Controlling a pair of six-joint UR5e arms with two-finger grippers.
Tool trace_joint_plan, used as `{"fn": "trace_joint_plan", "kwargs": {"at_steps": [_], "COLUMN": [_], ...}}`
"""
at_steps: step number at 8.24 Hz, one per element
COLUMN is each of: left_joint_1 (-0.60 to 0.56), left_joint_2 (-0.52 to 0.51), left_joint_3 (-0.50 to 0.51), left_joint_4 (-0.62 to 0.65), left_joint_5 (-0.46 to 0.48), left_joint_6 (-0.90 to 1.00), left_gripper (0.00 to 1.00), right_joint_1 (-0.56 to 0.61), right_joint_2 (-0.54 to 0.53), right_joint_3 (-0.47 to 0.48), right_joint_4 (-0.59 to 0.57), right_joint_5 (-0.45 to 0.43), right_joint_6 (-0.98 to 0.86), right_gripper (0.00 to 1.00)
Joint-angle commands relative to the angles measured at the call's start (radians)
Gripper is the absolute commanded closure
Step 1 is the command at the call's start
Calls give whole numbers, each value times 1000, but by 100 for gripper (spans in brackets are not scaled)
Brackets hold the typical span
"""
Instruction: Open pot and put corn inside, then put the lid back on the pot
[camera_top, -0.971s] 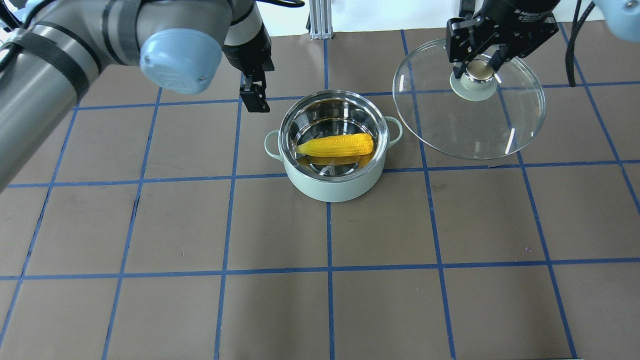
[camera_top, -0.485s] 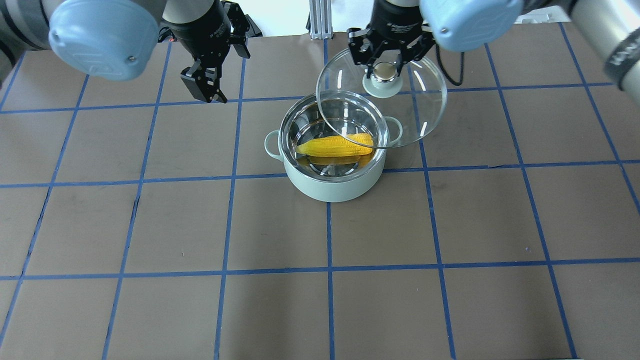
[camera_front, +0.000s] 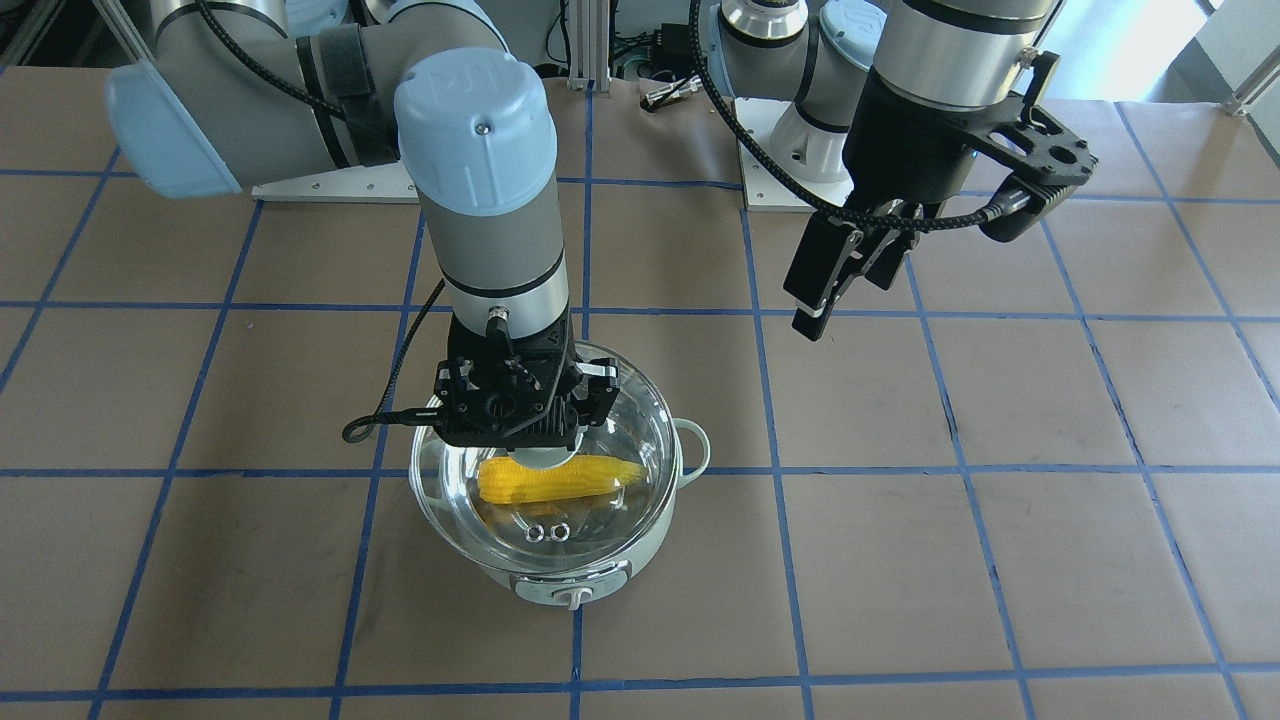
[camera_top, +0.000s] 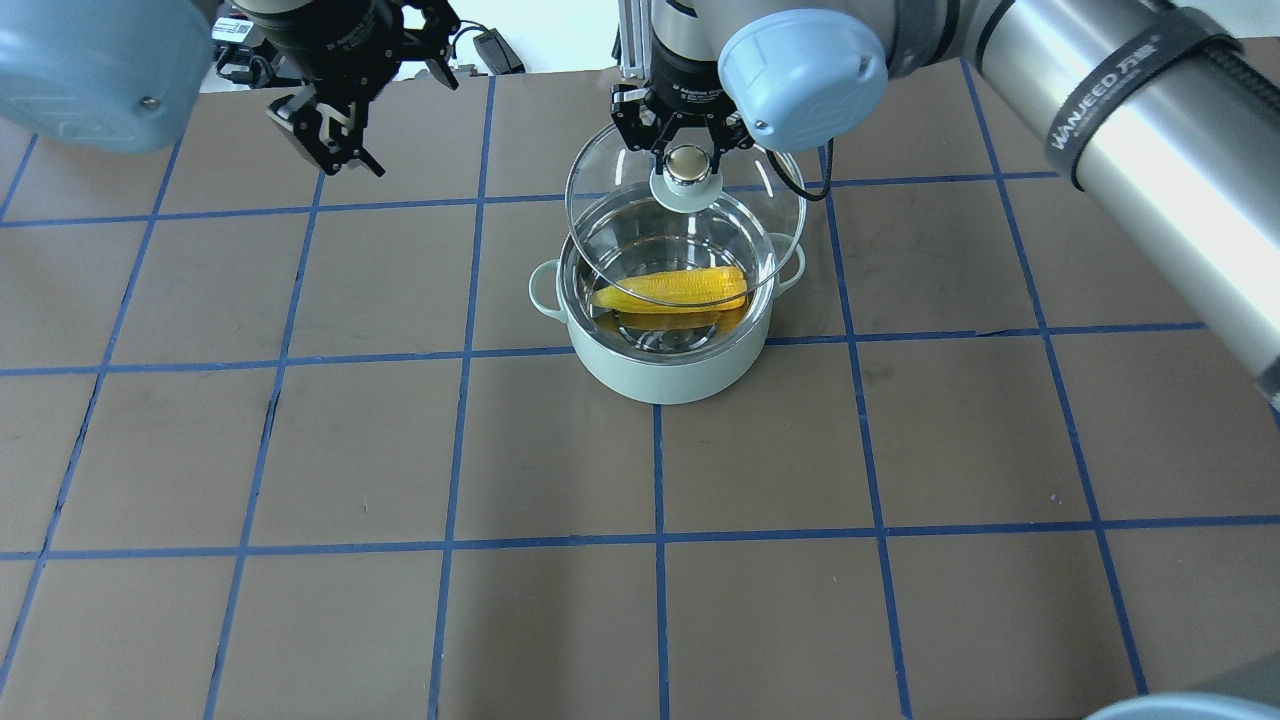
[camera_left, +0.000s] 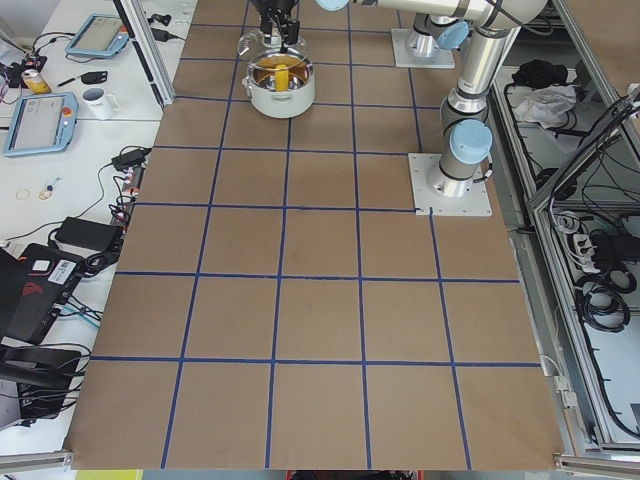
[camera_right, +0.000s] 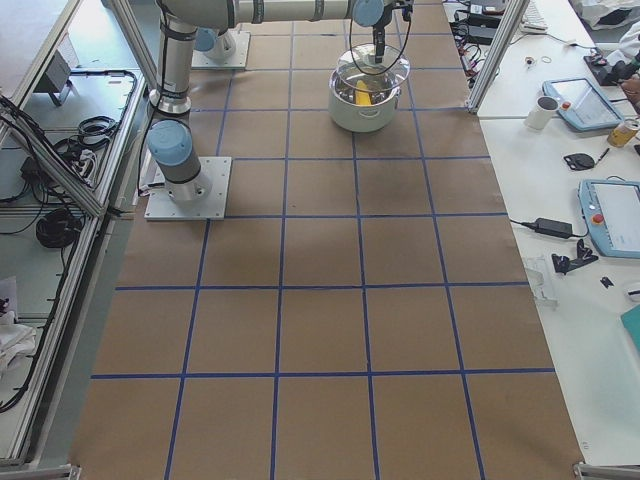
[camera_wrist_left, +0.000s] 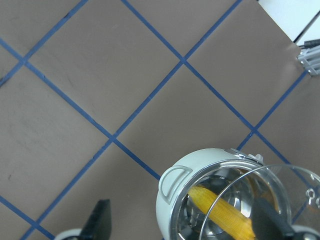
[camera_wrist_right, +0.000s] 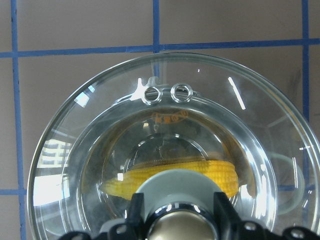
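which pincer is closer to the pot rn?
Right. The right pincer grips the lid by its knob, directly above the pot. The left pincer hangs open off to the pot's left, well apart from it.

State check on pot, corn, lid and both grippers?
pot: uncovered, corn inside.
corn: lying across the pot's bottom.
lid: held by its knob above the pot, not yet seated.
right gripper: shut on the lid's knob.
left gripper: open, empty, away from the pot.
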Motion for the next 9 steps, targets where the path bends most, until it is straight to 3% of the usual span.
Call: {"fn": "trace_joint_plan", "kwargs": {"at_steps": [1, 4, 5, 6, 7, 9], "left_joint_1": [25, 51, 72, 74, 77, 79], "left_joint_2": [36, 56, 59, 61, 67, 70], "left_joint_3": [-5, -8, -8, -8, -10, -18], "left_joint_4": [-65, -114, -115, -114, -115, -120], "left_joint_5": [-1, 5, 22, 120, 160, 154], "left_joint_6": [299, 513, 551, 612, 623, 675], "left_gripper": [0, 0, 0, 0, 0, 0], "right_joint_1": [15, 26, 41, 52, 52, 52], "right_joint_2": [19, 21, 21, 21, 22, 27], "right_joint_3": [15, 33, 65, 91, 99, 99], "right_joint_4": [-2, -2, -19, -63, -83, -117], "right_joint_5": [-3, -8, -52, -63, -60, -51], "right_joint_6": [45, 77, 79, 103, 108, 134], "right_gripper": [86, 87, 87, 87, 87, 87]}}
